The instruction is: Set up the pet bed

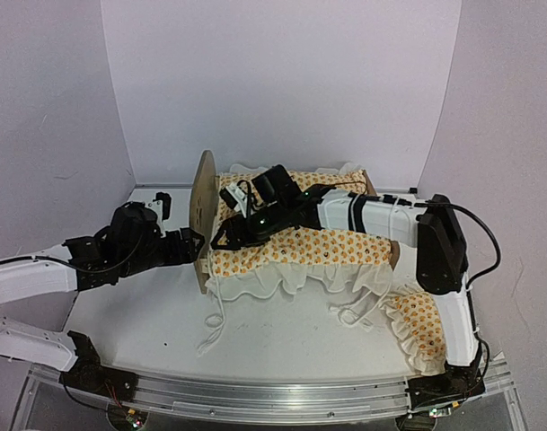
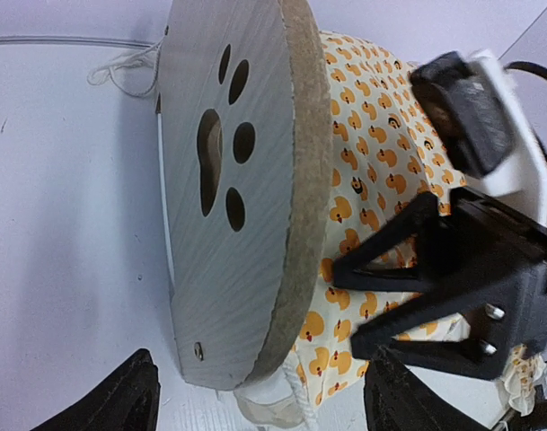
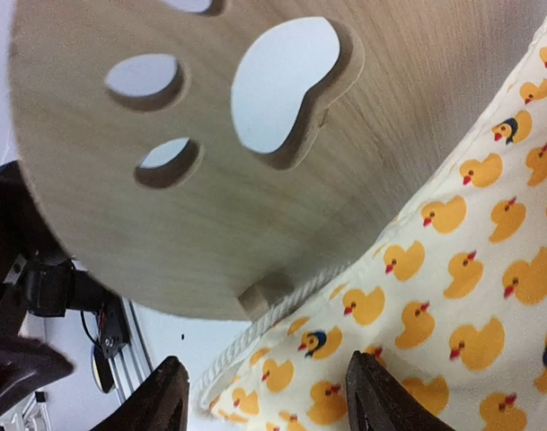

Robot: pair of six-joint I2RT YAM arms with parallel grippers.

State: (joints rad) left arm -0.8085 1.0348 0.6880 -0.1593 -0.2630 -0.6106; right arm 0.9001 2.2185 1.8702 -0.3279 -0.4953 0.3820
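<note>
duck-print quilt (image 1: 320,248) over the pet bed (image 1: 203,214)

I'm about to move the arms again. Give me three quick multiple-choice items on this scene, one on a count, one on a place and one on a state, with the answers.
1. How many holes make up the paw cut-out in the end board of the pet bed?
A. three
B. five
C. eight

2. Where is the pillow?
A. on the table, beside the right arm
B. hung on the end board
C. at the table's far left corner

3. The right gripper has its jaws:
A. shut on the end board
B. shut on the pillow
C. open over the quilt

Answers:
1 B, as the left wrist view shows one large pad hole and four toe holes.
2 A, as the top view shows it at the near right.
3 C, as the right wrist view shows the jaws apart with nothing between them.
</note>
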